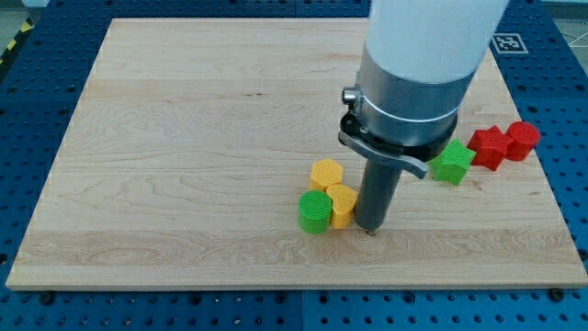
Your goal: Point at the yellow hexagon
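Pale wooden board (184,138) on a blue perforated bench fills most of our view, and we read it from the view's left across. Farthest to the left of my tip (370,229) sits the green cylinder (314,211), touching the yellow heart-like block (341,205), which lies just beside my tip on its left. Up and to the left of my tip, right behind that pair, sits the yellow hexagon (326,174), close to the rod but, as far as we can tell, not touched by it. We carry no jaws at all, only the straight dark rod, so nothing opens, closes or clamps; the tip stands on the board. To the right of my tip and farther up the view we see the green star-like block (452,162), then the red star-like block (489,147), then the red cylinder (523,141). We judge the hexagon light, rigid and likely to slide easily on the smooth wood, so any contact would shove it. No hold is needed: we would meet it at a flat side face, gently.
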Tool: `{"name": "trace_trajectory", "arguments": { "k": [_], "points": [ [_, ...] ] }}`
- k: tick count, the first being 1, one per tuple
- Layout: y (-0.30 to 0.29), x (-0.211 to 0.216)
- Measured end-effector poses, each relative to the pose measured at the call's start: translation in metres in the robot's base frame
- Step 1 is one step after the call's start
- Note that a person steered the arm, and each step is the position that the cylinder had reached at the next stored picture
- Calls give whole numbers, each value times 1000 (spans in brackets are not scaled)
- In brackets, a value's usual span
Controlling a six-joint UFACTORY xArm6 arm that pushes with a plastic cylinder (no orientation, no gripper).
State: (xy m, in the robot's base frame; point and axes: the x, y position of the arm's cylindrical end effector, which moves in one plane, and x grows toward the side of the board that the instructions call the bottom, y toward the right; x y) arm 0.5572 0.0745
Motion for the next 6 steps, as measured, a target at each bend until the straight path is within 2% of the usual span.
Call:
{"name": "trace_trajectory", "arguments": {
  "k": [1, 2, 3, 4, 6],
  "points": [
    [19, 4],
    [46, -17],
    [46, -69],
    [26, -96],
    [-32, -87]
  ]
}}
